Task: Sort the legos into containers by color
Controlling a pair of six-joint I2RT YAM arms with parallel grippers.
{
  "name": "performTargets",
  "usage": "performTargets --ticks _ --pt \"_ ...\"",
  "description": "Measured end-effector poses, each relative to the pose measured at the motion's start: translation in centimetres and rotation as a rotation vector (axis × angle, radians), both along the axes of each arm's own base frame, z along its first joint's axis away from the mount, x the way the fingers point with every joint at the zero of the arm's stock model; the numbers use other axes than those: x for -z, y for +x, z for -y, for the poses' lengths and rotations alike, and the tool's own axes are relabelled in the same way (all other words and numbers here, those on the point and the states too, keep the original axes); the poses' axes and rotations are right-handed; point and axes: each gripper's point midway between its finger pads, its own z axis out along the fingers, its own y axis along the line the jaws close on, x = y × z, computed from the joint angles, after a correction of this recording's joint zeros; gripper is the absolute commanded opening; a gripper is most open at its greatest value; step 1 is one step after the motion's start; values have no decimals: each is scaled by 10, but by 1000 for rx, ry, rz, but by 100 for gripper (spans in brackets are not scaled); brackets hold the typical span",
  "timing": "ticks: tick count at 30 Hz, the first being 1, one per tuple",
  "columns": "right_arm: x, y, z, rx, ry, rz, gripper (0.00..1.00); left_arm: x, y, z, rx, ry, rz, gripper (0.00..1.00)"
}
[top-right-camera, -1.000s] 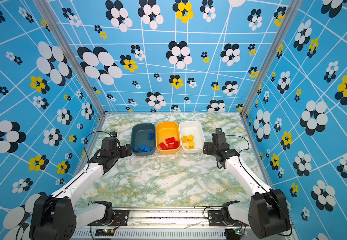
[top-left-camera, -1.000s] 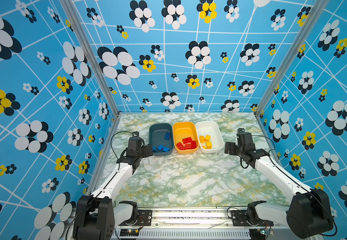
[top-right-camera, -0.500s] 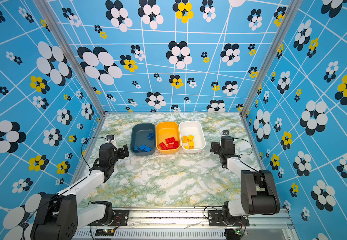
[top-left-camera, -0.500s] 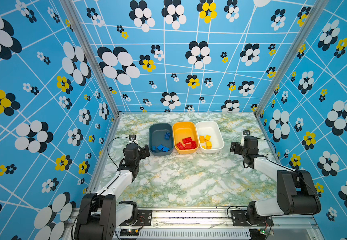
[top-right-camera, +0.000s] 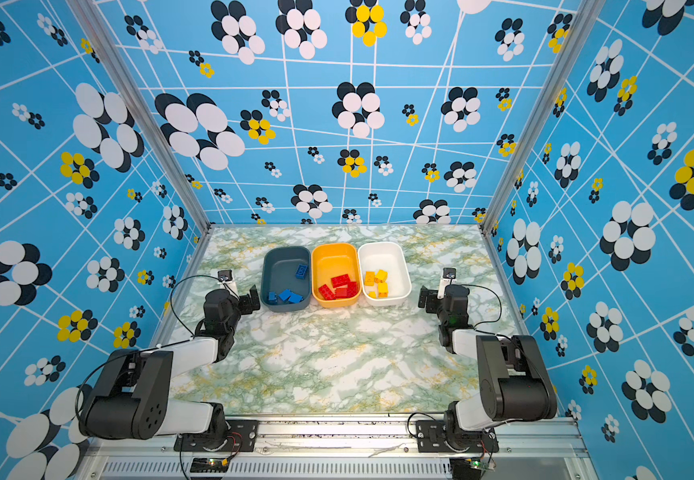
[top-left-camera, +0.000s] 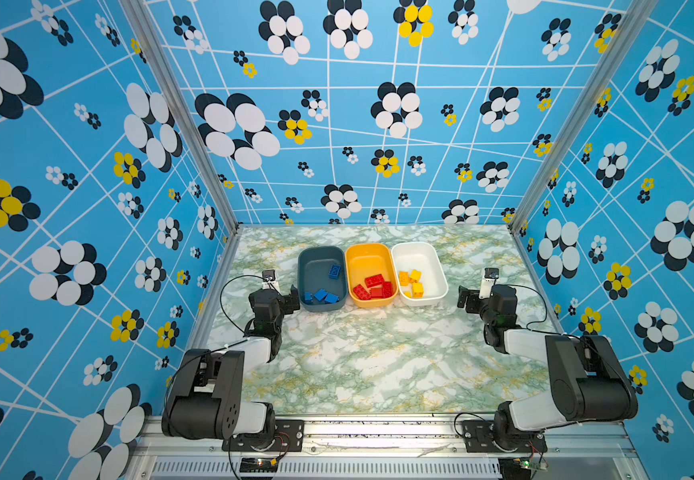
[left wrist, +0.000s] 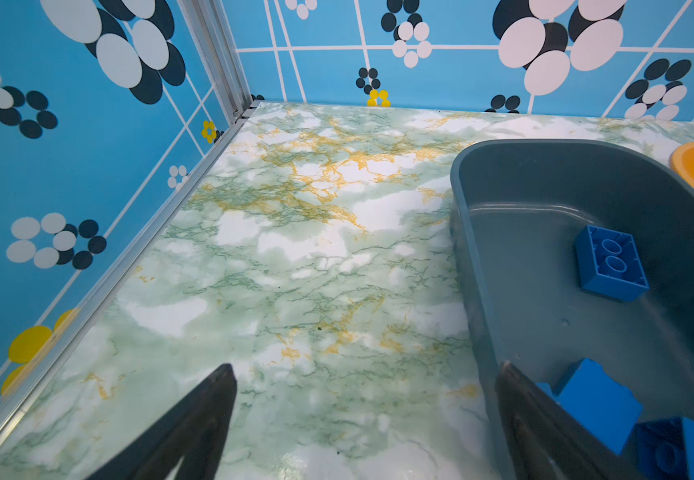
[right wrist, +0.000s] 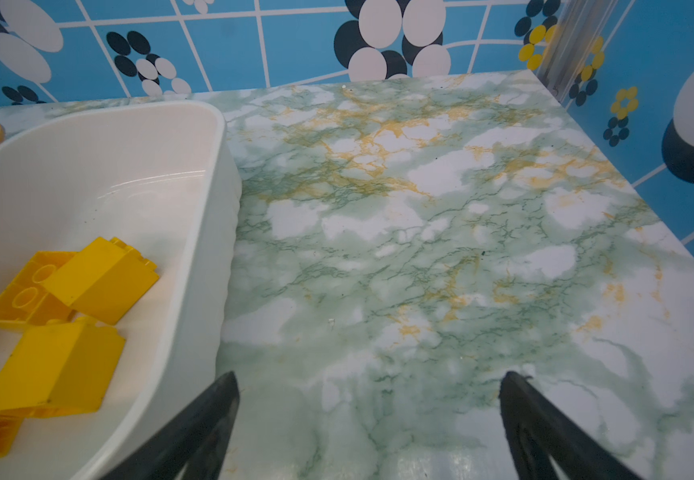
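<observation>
On the marbled counter [top-left-camera: 378,353], the dark teal tub [top-left-camera: 316,266], the orange tub [top-left-camera: 368,259] and the white tub [top-left-camera: 418,255] stand side by side in 1 row. The teal one holds 4 blue legos [top-left-camera: 321,295], the orange one the red legos [top-left-camera: 374,284], and the white one the yellow legos [top-left-camera: 414,282]. The left gripper [top-left-camera: 293,299] sits just beside the teal tub's near left corner, jaws wide apart and holding nothing. The right gripper [top-left-camera: 468,299] sits near the white tub's right side, jaws also spread wide, with only bare counter between them in the right wrist view.
</observation>
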Motion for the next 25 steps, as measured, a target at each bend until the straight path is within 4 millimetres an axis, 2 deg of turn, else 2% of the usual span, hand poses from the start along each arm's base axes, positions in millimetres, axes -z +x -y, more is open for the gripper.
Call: performTargets --ticks 6,14,25 --pt "10 -5 3 15 -6 20 99 8 6 0 -4 1 11 97" --pt "2 -3 11 61 -21 58 99 4 10 0 -3 0 40 97" --pt "2 -3 13 70 -26 59 99 2 10 0 -3 -1 48 99"
